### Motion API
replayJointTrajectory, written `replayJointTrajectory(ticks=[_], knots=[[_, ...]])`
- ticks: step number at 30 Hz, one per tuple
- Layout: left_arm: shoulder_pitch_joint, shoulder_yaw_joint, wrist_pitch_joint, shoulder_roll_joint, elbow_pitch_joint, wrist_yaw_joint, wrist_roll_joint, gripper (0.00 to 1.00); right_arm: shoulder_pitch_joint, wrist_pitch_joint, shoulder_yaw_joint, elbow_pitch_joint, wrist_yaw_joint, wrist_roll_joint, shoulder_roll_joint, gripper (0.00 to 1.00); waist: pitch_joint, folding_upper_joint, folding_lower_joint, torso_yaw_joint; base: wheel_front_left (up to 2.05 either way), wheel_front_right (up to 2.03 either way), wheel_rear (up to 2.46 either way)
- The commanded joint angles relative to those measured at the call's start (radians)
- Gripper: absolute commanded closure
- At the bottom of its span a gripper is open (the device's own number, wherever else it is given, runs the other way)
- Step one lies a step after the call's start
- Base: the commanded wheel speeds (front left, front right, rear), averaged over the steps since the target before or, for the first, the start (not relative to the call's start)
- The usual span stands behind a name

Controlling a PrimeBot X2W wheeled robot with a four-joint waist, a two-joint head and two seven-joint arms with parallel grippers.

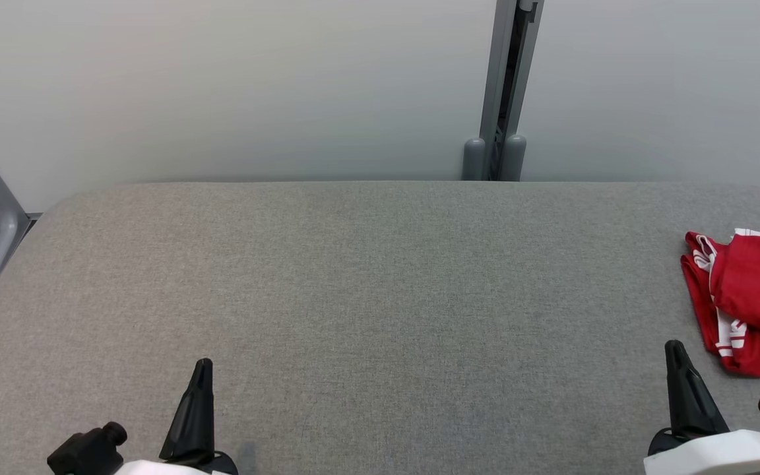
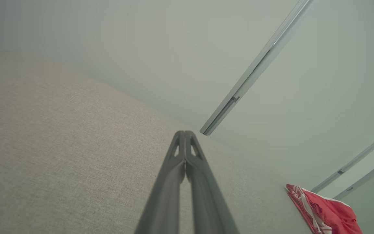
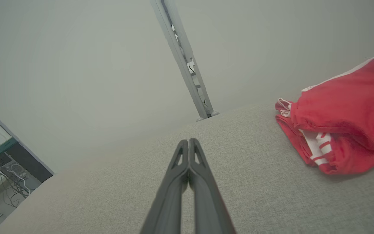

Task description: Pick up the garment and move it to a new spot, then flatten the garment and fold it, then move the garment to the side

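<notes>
Your garment [image 1: 753,297] lies folded on the table [image 1: 353,284], far to your right. It is red with white stripes, and the head view's border cuts part of it off. Your right gripper [image 1: 675,349] sits near the garment's front corner without touching it, fingers pressed together on nothing. Your left gripper [image 1: 203,367] is over the table's near left, well apart from the garment, likewise clenched and empty. A grey post [image 1: 502,99] stands behind the table.

Red garment [image 1: 753,297], apparently folded, lies on grey table [image 1: 353,297] near right gripper [image 1: 674,349].
</notes>
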Motion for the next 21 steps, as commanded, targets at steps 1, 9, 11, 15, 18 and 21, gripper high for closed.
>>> replayJointTrajectory(ticks=[1,9,11,15,18,21], knots=[[-0.038,0.006,0.009,0.007,-0.003,-0.008,-0.037,1.00,-0.030,0.010,-0.009,-0.008,0.000,0.045,-0.010,1.00,0.001,0.0000,0.0000,-0.001,0.00,0.00,0.00],[-0.075,0.010,0.035,0.010,0.028,-0.017,-0.151,1.00,-0.038,0.042,-0.031,-0.004,0.000,0.179,-0.013,1.00,0.004,0.0000,0.0000,-0.007,0.00,0.00,0.00],[-0.084,0.011,0.041,0.011,0.036,-0.019,-0.179,1.00,-0.039,0.050,-0.036,-0.003,0.000,0.211,-0.014,1.00,0.004,0.0000,0.0000,-0.008,0.00,0.00,0.00],[-0.104,0.015,0.056,0.012,0.051,-0.022,-0.243,1.00,-0.044,0.069,-0.049,-0.001,0.000,0.287,-0.016,1.00,0.006,0.0000,0.0000,-0.012,0.00,0.00,0.00],[-0.115,0.016,0.065,0.013,0.059,-0.025,-0.279,1.00,-0.047,0.080,-0.057,0.000,0.000,0.331,-0.017,1.00,0.007,0.0000,0.0000,-0.014,0.00,0.00,0.00],[-0.126,0.018,0.074,0.014,0.067,-0.027,-0.316,1.00,-0.050,0.090,-0.064,0.001,0.000,0.373,-0.017,1.00,0.009,0.0000,0.0000,-0.016,0.00,0.00,0.00]])
